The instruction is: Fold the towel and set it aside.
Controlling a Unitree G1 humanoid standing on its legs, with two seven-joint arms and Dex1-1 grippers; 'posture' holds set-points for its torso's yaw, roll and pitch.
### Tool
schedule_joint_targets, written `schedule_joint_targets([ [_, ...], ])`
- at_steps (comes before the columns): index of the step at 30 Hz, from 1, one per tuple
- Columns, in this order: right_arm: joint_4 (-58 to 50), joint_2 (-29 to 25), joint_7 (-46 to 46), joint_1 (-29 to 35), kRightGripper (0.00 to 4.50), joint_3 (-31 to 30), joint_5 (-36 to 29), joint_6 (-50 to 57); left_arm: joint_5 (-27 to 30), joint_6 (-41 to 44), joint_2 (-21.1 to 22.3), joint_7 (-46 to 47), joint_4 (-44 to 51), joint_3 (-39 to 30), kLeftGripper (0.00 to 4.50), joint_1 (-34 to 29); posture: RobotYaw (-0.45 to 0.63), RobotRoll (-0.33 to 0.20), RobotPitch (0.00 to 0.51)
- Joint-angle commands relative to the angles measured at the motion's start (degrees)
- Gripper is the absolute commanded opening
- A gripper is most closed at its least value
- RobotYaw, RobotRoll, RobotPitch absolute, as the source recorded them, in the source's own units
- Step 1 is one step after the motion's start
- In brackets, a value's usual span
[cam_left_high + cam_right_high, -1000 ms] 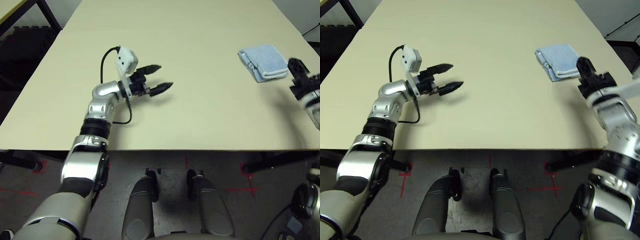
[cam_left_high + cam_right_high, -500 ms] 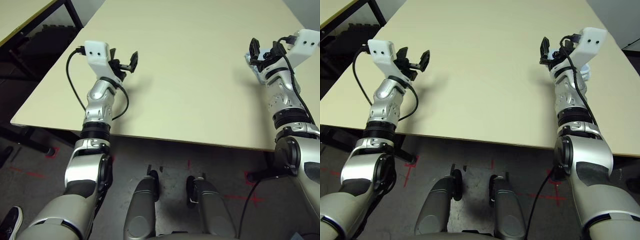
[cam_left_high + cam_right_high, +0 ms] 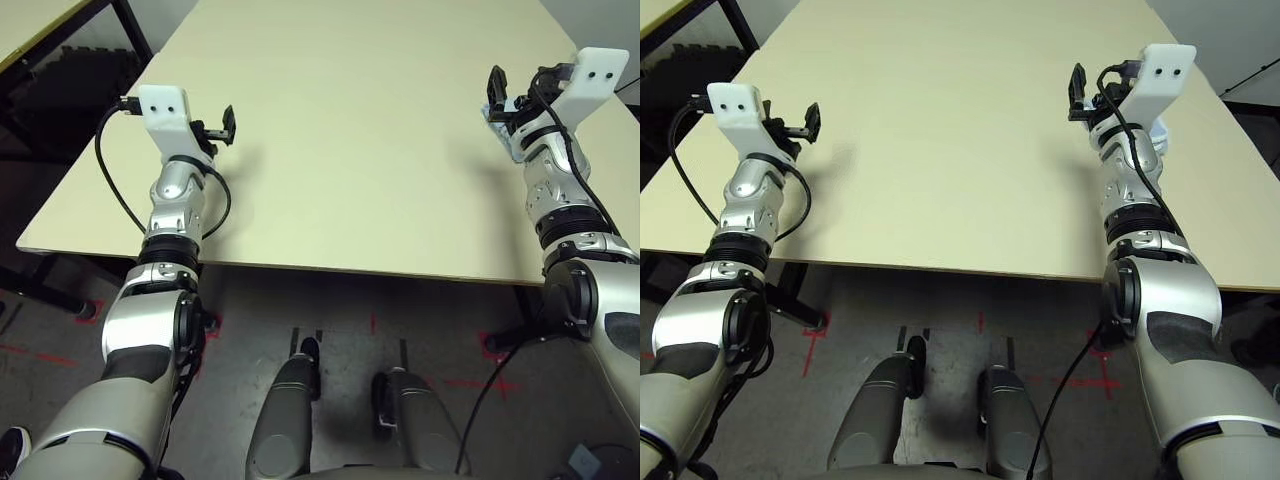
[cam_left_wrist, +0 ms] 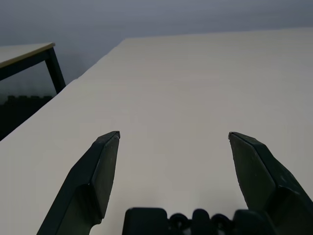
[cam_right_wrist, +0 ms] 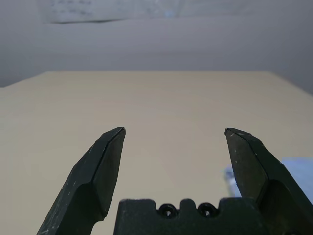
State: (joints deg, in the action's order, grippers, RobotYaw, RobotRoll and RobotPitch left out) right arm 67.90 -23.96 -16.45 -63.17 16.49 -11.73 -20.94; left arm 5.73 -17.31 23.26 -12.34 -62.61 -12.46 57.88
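i have both arms raised over the wide pale beige bench (image 3: 360, 120), one near each side edge, well apart from each other. my left hand (image 4: 173, 142) sits over the bench's left side with its two black fingers (image 4: 105, 156) spread wide and nothing between them, just bare bench surface ahead of it. my right hand (image 5: 173, 134) is released the same way, fingers apart and holding nothing, lifted above the right side of the bench. the small light blue terry-cloth towel (image 5: 293, 169) lies on the bench by the right edge, mostly hidden behind my right wrist in the head views, where a sliver of blue peeks out beside the white camera housing (image 3: 1162, 75); from the right wrist camera a corner of it shows just beside one finger, not touching it as far as i can tell.
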Motion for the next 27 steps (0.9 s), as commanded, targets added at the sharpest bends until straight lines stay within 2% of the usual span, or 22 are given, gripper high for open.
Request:
schedule_joint_targets([
  [1, 0.42, -0.34, 0.99, 1.83, 4.45, 1.30, -0.49, 0.64, -0.59, -0.90, -0.23, -1.80, -2.24, 0.64, 4.50, 1.20, 0.09, 0.000, 0.206],
  [13, -0.82, -0.59, 1.46, 3.07, 4.45, 0.96, 0.25, 0.72, -0.93, -1.14, -1.15, -3.38, -4.93, 0.92, 4.50, 2.55, 0.05, 0.000, 0.214],
  [18, -1.79, -1.45, 5.56, 6.25, 4.45, 1.42, 1.01, -2.06, -0.16, -0.91, -0.36, -5.39, -5.84, 0.23, 4.50, 3.44, 0.06, 0.000, 0.190],
  [27, -3.28, -0.12, 2.34, 12.33, 4.45, 3.21, -1.36, -6.02, 0.97, -1.67, -1.18, -9.93, -7.30, -1.05, 4.50, 3.87, 0.04, 0.000, 0.222],
])
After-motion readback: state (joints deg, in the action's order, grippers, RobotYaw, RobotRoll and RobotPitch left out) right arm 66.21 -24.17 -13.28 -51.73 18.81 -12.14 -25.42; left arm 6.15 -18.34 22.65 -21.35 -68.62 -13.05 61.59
